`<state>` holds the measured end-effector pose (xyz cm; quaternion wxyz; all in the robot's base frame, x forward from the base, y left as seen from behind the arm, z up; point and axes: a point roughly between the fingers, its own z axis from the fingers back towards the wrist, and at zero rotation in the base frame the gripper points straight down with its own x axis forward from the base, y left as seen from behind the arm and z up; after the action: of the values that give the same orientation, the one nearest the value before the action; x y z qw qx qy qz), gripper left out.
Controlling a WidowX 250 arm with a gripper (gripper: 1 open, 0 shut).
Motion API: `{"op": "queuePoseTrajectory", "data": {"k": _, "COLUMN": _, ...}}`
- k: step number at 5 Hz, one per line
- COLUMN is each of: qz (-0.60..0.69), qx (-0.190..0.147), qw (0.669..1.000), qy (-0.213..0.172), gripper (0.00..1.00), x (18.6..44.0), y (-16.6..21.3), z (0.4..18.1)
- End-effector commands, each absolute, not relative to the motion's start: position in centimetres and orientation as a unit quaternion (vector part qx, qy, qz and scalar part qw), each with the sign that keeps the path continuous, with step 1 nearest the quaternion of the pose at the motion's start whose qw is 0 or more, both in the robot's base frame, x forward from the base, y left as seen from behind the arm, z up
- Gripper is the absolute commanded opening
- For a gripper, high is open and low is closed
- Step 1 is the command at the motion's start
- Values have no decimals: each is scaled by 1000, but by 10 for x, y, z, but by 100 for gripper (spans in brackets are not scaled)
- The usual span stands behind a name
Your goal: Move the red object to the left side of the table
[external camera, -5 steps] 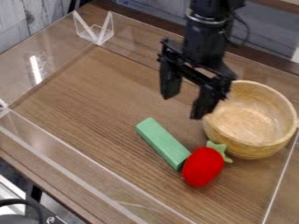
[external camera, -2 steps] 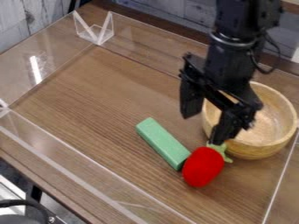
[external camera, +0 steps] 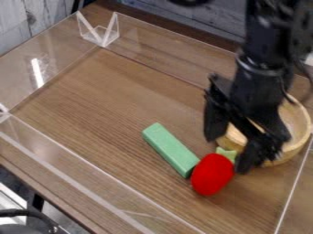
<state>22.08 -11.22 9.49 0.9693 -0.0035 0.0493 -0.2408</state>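
The red object [external camera: 213, 174], a small rounded strawberry-like toy with a bit of green leaf at its top right, lies on the brown wood-grain table [external camera: 110, 101] near the front right. My black gripper [external camera: 236, 143] hangs just above and behind it, pointing down, its two fingers spread wide and open with nothing between them. The right fingertip [external camera: 257, 157] is close beside the toy's leafy top; whether it touches cannot be told.
A green rectangular block [external camera: 169, 149] lies just left of the red toy, nearly touching it. A wooden bowl [external camera: 294, 137] stands at the right edge, partly hidden by my arm. Low clear acrylic walls [external camera: 31, 78] edge the tabletop.
My gripper has travelled right and toward the front, descending from above the table's middle to just over the red toy. It stayed open. The toy, block and bowl have not moved.
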Motion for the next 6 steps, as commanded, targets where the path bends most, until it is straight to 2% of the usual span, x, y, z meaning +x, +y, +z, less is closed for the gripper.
{"op": "queuePoseTrajectory", "data": {"k": 1, "qz": -244, "qx": -6, "qw": 969, "qy": 33, "gripper": 100, "x": 222, "y": -125, "z": 84}}
{"op": "queuePoseTrajectory", "data": {"k": 2, "qz": -249, "qx": 2, "qw": 968, "qy": 23, "gripper": 100, "x": 224, "y": -122, "z": 69}}
{"op": "queuePoseTrajectory", "data": {"k": 5, "qz": -215, "qx": 23, "qw": 976, "qy": -5, "gripper": 100, "x": 230, "y": -108, "z": 56}}
{"op": "queuePoseTrajectory", "data": {"k": 6, "qz": -186, "qx": 31, "qw": 982, "qy": -12, "gripper": 100, "x": 232, "y": -107, "z": 72}}
